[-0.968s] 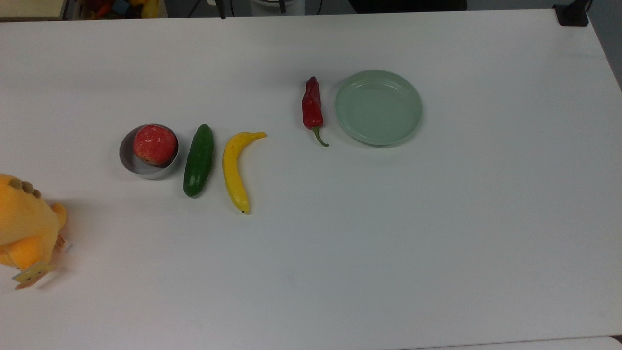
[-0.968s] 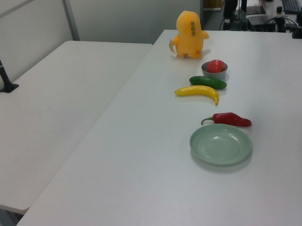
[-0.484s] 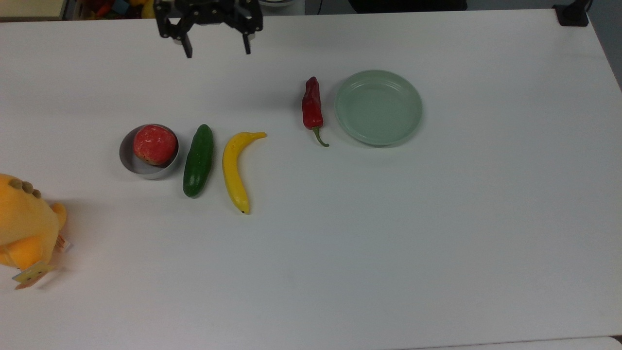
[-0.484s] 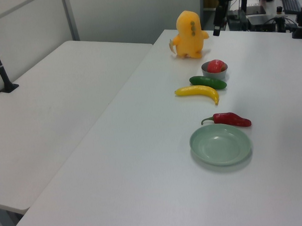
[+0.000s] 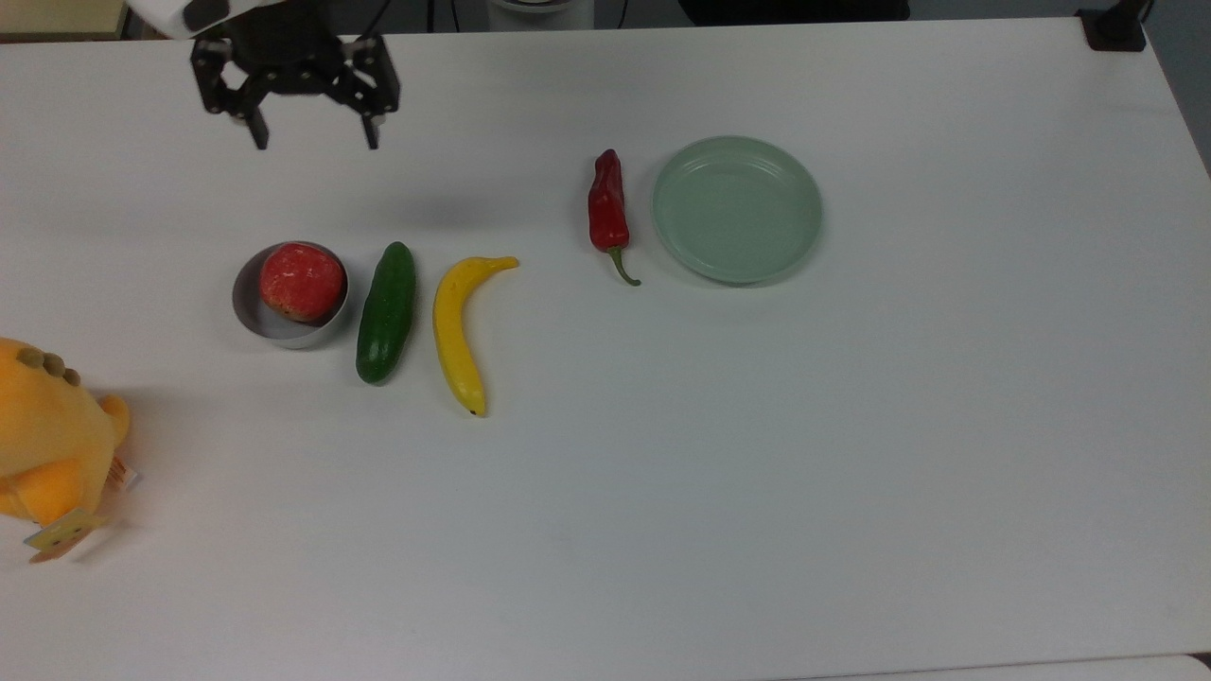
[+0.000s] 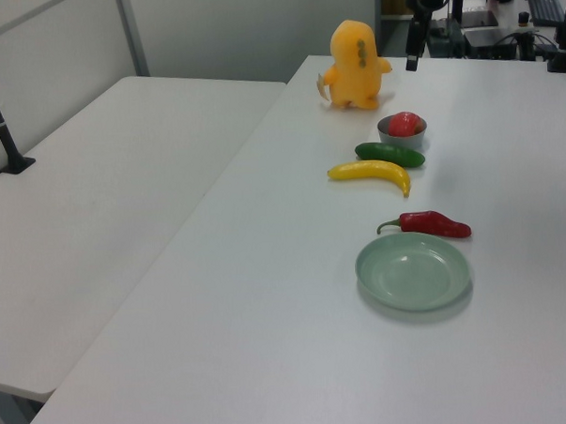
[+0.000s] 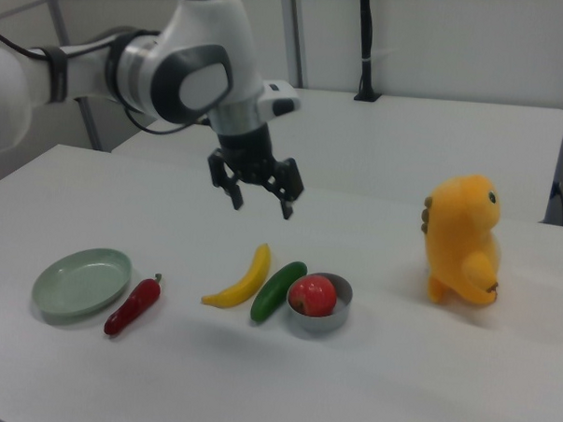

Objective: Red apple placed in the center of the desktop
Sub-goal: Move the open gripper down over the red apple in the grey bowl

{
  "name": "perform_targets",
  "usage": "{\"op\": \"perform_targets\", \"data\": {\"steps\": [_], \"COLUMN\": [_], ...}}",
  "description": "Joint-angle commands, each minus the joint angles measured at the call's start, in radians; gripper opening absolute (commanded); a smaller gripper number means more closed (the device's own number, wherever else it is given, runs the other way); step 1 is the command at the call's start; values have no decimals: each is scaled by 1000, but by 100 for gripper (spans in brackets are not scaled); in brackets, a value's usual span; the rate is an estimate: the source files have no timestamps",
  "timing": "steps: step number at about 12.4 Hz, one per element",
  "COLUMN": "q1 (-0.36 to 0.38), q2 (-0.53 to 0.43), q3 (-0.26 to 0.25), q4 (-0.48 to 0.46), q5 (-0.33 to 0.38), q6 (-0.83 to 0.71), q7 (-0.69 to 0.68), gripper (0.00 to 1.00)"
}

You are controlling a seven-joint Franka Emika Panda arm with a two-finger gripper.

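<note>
The red apple [image 5: 302, 281] [image 7: 312, 295] [image 6: 405, 124] sits inside a small grey bowl [image 5: 248, 312] [image 7: 341, 314] on the white desktop [image 5: 662, 473], toward the top view's left. My gripper [image 5: 314, 142] [image 7: 261, 208] hangs open in the air with nothing between its fingers. In the top view it is above the apple's spot, apart from it, near the table's far edge. In the left view the gripper [image 6: 415, 62] hangs behind the bowl.
A green cucumber [image 5: 386, 312] and a yellow banana [image 5: 457, 336] lie right of the bowl in the top view. Further right are a red chili [image 5: 606, 210] and a pale green plate [image 5: 800, 180]. A yellow plush toy [image 5: 47, 445] stands at the top view's left edge.
The gripper came into the top view from the far edge, then moved to the top view's left and slightly nearer the bowl. The objects have not moved.
</note>
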Motion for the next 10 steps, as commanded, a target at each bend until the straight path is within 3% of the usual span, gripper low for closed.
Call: {"op": "perform_targets", "data": {"steps": [1,4,10], "q1": [-2,-22,-22], "q2": [38,78,138], "q3": [-39,-64,-67], "q4": [-56,-116,-193], "q5": [-16,-16,-40], "q6": [128,265,381], "q7": [-29,-24,-43], "gripper": [100,100,100]}}
